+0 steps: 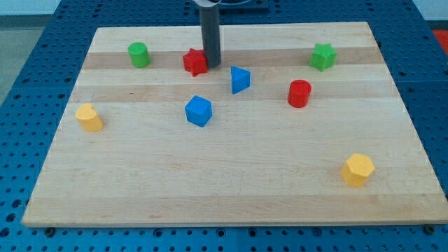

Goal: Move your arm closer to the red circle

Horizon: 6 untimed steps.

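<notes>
Standing at the board's (63,175) upper middle, my rod is cut off by the view's top; it is a bare rod with no jaws, holding nothing. My tip (212,66) touches the red star (195,62), just to the star's right. The blue wedge (240,79) sits just lower right of the tip, between it and the red circle (299,93), farther lower right. The blue cube (199,110) lies below, the green cylinder (138,54) left, the green star (323,57) far right. Two yellow blocks (89,117) (358,169) lie well apart, low.

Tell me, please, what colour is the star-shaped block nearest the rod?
Red star block, in the camera view.
</notes>
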Available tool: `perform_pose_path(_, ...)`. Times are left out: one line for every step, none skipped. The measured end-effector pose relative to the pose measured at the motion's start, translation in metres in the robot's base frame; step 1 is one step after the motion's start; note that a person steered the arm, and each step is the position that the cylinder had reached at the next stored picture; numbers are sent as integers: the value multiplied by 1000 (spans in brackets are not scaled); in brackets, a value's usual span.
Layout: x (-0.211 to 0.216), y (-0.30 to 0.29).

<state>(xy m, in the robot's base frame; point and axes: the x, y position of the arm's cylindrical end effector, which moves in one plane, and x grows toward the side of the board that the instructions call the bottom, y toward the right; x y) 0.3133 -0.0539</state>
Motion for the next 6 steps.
perform_pose_path(57, -43)
perform_pose_path(76, -87)
perform_pose_path(67, -185)
perform_pose_path(20, -210)
perform_pose_path(-21, -199)
perform_pose_path(-14, -118)
